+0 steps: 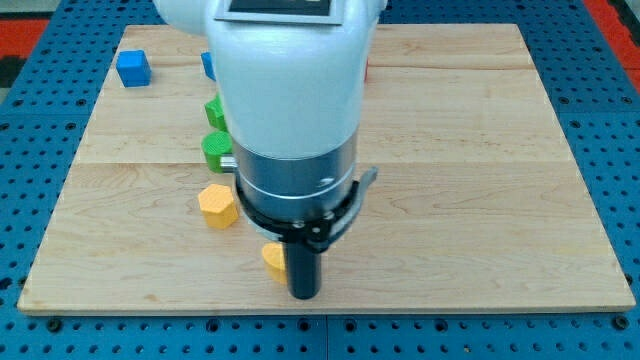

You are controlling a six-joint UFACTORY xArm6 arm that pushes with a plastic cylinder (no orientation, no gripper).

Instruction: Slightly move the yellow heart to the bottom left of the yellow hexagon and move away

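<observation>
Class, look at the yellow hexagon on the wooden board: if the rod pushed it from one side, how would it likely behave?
The yellow hexagon looks squat with a flat top, so it would probably slide, not tip or roll. It looks solid, so likely stiff. The wooden board appears smooth, so it may glide easily, perhaps turning if pushed off-centre. My tip is at the view's lower right of it.

1 camera only, set in front of wooden board, raised, looking down at slant toward far edge. Near: arm body fills upper middle, top cropped, hiding blocks behind. Whole board fits frame; blue pegboard rims it. Rod end, my tip, near view's bottom.
</observation>
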